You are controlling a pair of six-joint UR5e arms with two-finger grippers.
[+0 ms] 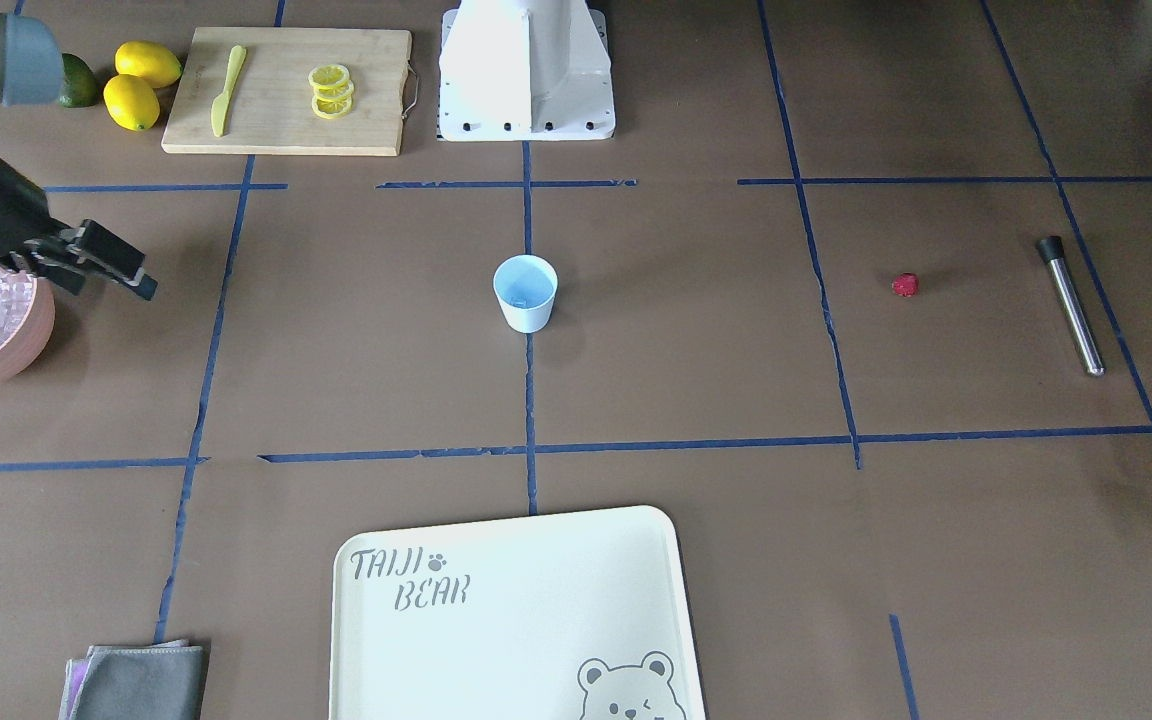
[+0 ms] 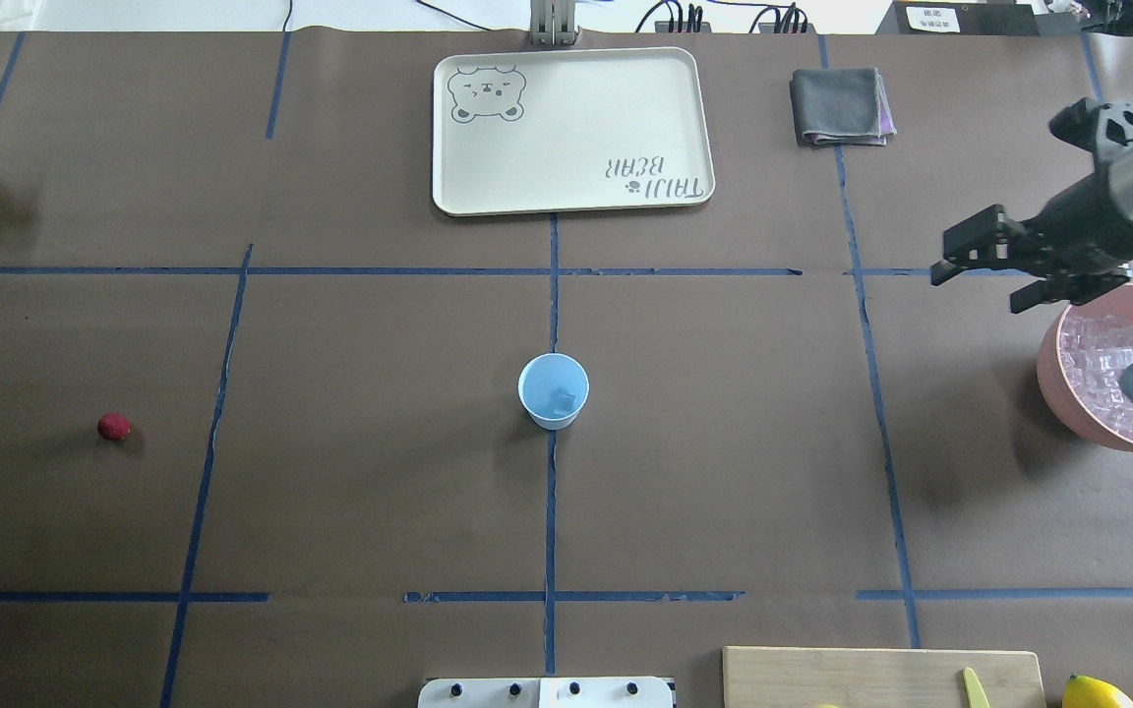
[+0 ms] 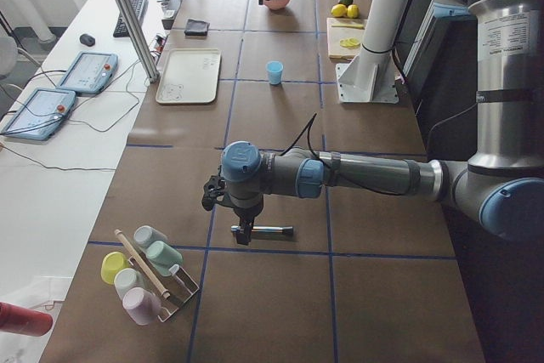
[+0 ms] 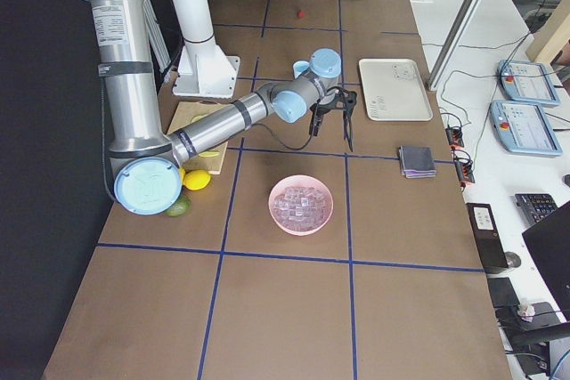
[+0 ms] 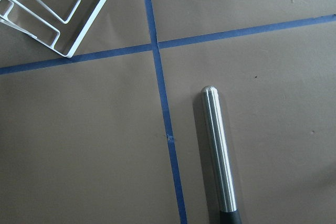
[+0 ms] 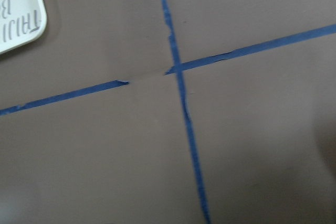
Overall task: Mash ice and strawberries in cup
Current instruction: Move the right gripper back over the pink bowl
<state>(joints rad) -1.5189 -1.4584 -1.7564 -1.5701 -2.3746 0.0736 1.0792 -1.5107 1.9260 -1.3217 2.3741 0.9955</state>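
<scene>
Farthest left in the overhead view, the muddler (image 1: 1071, 308) lies flat on the worktop (image 2: 380, 492). The left hand (image 3: 243, 231) hangs well above it. Only the left side view shows this hand, so I cannot tell how far open it is. Its wrist camera shows the muddler but nothing of the hand itself.

The strawberry (image 2: 114, 426) lies alone, well apart from the cup (image 2: 539, 385), at its nine o'clock. The cup stands upright mid-worktop with one cube (image 2: 565, 400) inside, which the overhead view shows most plainly.

At the cup's three o'clock, the right hand (image 2: 978, 285) hovers near the bowl (image 2: 1048, 383) of ice (image 2: 1103, 364). Its jaws are wide apart and hold nothing, and the right side view shows this best.

The task looks barely begun. Some ice is in the cup, the berry is not yet in, and no mashing has started.
</scene>
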